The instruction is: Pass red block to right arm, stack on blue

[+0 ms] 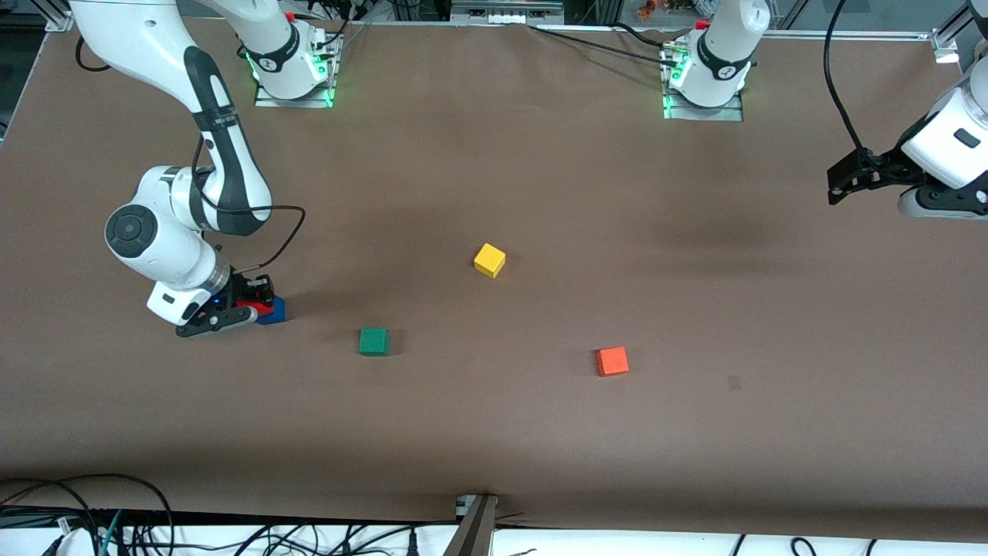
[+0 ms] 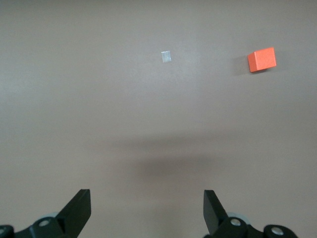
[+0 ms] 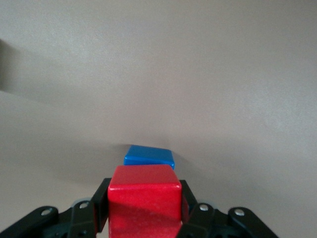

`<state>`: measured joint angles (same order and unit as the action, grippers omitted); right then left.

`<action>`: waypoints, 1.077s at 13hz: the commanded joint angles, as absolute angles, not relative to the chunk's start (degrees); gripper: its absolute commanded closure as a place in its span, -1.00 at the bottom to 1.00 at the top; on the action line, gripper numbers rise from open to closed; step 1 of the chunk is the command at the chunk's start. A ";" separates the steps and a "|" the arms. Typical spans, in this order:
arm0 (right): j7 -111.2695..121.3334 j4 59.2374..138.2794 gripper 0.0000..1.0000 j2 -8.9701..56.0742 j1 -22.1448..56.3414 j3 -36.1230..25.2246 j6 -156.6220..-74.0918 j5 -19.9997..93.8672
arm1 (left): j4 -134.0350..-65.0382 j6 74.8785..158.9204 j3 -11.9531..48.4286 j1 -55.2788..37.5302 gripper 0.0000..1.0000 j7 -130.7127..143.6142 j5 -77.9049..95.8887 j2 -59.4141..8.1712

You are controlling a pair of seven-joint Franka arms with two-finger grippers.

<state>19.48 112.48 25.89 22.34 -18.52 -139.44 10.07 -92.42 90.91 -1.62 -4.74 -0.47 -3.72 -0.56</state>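
The right gripper [image 1: 245, 307] sits low over the table at the right arm's end, its black fingers [image 3: 99, 203] clamped on the two sides of the red block [image 3: 144, 201]. In the right wrist view the red block fills the space between the fingers, and the blue block [image 3: 149, 155] shows just past its top edge. From the front, the blue block [image 1: 273, 310] peeks out beside the gripper, with the red block [image 1: 262, 307] above its edge; whether the two cubes touch cannot be told, since the fingers and the red cube cover most of the blue one.

The left gripper [image 1: 837, 185] hangs in the air over the left arm's end of the table, where the left arm waits. Its fingers [image 2: 79, 212] stand wide apart and hold nothing; only their tips enter the left wrist view, and much of the arm is cut off by the edge of the front view.

On the brown matte table [image 1: 540, 432] lie three more cubes, well apart from one another: a green block [image 1: 373, 341] nearest the right gripper, a yellow block [image 1: 489, 260] farther from the front camera, and an orange block [image 1: 612, 361] toward the left arm's end. A small pale mark [image 2: 166, 56] lies near the orange block. Cables [image 1: 93, 517] trail along the edge of the table nearest the camera, and both arm bases glow green at the upper edge.
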 commanded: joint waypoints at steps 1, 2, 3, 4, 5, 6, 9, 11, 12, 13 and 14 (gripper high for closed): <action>19.16 114.52 0.90 24.17 22.94 -18.90 -141.23 8.96 | -93.52 91.23 -1.06 -4.49 -1.00 -0.53 -3.08 0.70; 19.07 114.52 0.89 24.34 22.94 -18.90 -141.94 8.96 | -93.52 91.23 -0.71 -3.61 -1.00 -0.53 -3.08 0.62; 19.07 114.61 0.89 24.61 22.94 -18.90 -142.64 8.96 | -93.52 91.23 -0.18 -2.73 -1.00 -0.53 -3.08 0.70; 19.07 114.61 0.89 24.87 22.94 -18.90 -143.17 8.96 | -93.60 91.23 0.61 -1.33 -1.00 -0.53 -3.08 0.70; 19.07 114.61 0.89 25.05 22.94 -18.81 -143.35 8.96 | -93.52 91.23 1.14 -0.62 -1.00 -0.53 -3.08 0.62; 19.07 114.70 0.88 25.05 22.94 -18.81 -143.35 8.96 | -93.52 91.23 1.23 -0.53 -1.00 -0.53 -3.08 0.62; 18.46 115.05 0.85 25.05 23.20 -18.81 -143.44 8.96 | -93.16 91.23 1.14 -0.53 -1.00 -0.27 -3.08 0.27; 18.37 114.96 0.52 25.14 23.47 -18.81 -143.44 8.96 | -92.90 91.23 1.06 -0.44 -1.00 0.09 -2.99 0.09; 18.37 114.96 -0.17 25.14 23.47 -18.90 -143.35 8.96 | -92.81 91.23 0.97 -0.44 -1.00 0.00 -2.99 0.09; 18.63 114.87 -0.99 25.14 23.47 -18.90 -143.26 8.96 | -92.73 91.23 1.05 -0.44 -1.00 0.17 -2.99 0.09; 18.63 114.61 -1.00 24.88 23.47 -18.98 -142.91 8.96 | -92.64 90.97 1.14 -0.44 -1.00 0.26 -2.99 0.26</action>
<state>19.43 113.86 25.93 22.89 -18.52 -142.48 10.05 -92.54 90.91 0.25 -1.36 -0.38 -3.72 -0.56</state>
